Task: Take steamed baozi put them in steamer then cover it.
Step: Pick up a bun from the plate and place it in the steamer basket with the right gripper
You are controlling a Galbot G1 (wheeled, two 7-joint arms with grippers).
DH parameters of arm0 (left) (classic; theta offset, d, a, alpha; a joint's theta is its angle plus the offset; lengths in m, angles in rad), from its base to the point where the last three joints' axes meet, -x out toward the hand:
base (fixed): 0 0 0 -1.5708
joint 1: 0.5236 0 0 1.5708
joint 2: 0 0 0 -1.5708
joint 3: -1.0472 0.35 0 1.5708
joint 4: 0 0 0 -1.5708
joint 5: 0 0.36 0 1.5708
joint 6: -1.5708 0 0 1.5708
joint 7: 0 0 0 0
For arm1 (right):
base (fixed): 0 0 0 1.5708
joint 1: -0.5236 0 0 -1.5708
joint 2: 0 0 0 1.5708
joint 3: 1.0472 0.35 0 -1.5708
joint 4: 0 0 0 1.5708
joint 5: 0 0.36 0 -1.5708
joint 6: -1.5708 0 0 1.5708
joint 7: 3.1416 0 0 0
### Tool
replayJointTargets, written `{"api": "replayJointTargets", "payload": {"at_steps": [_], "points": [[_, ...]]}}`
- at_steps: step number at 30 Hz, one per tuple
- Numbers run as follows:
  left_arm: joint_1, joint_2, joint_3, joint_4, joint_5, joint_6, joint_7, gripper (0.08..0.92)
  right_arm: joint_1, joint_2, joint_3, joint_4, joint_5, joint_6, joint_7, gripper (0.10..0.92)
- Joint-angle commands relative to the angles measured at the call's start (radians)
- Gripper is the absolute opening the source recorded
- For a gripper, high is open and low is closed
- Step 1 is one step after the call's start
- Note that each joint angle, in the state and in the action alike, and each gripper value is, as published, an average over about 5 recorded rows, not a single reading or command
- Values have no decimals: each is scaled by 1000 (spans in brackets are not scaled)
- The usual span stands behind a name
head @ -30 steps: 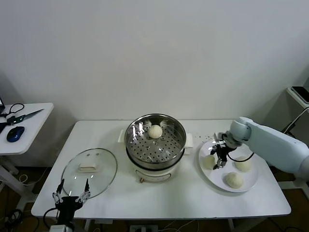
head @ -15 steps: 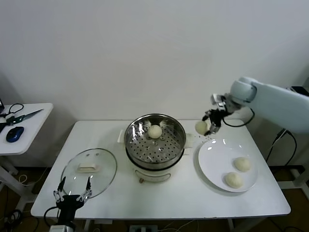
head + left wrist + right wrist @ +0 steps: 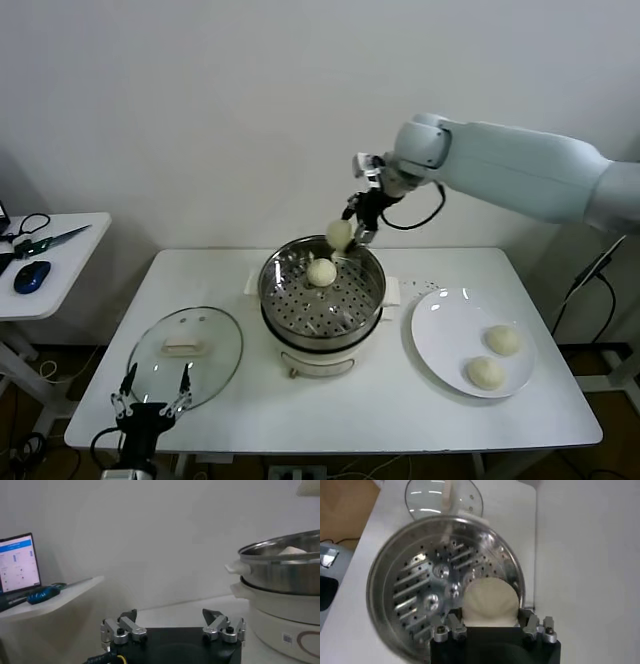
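Observation:
My right gripper (image 3: 346,236) is shut on a cream-white baozi (image 3: 338,233) and hangs just above the back rim of the steel steamer (image 3: 298,302). One baozi (image 3: 321,272) lies on the perforated floor at the back. Two more baozi (image 3: 503,340) (image 3: 485,373) rest on the white plate (image 3: 445,330) at the right. In the right wrist view the held baozi (image 3: 488,601) fills the gap in the right gripper (image 3: 490,619) over the steamer (image 3: 415,587). The glass cover (image 3: 187,345) lies flat on the table's left. My left gripper (image 3: 150,408) (image 3: 172,625) is open, low at the front left.
The steamer sits on a white electric pot base (image 3: 320,355) (image 3: 285,610) with side handles. A side table (image 3: 60,240) at the far left carries scissors, a blue mouse (image 3: 31,276) and a laptop (image 3: 17,562). A white wall stands close behind the table.
The right gripper has lifted one baozi off the plate and carried it up and to the left, from over the plate to above the steamer's back rim. The left arm has moved only slightly.

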Motion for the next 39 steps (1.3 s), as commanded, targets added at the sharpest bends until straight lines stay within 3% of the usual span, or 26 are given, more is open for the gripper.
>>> {"api": "replayJointTargets", "payload": {"at_steps": [1,10,22,28,39], "points": [[5,2,-8,-4,0,-3,1,823,-99,211,-35,-93,39,-25,37,706],[4,5,-15,10,1,-8,-1,823,-204,285,-47,-164,16,-19,29,712],[1,6,-16,24,0,-11,-2,823,-218,269,-60,-174,-12,-16,11,716],[0,5,-13,26,1,-10,-2,823,-213,258,-56,-170,-27,-18,-3,795],[-4,6,-11,20,5,-5,-2,823,-59,105,-33,-51,-38,-7,-57,823]]}}
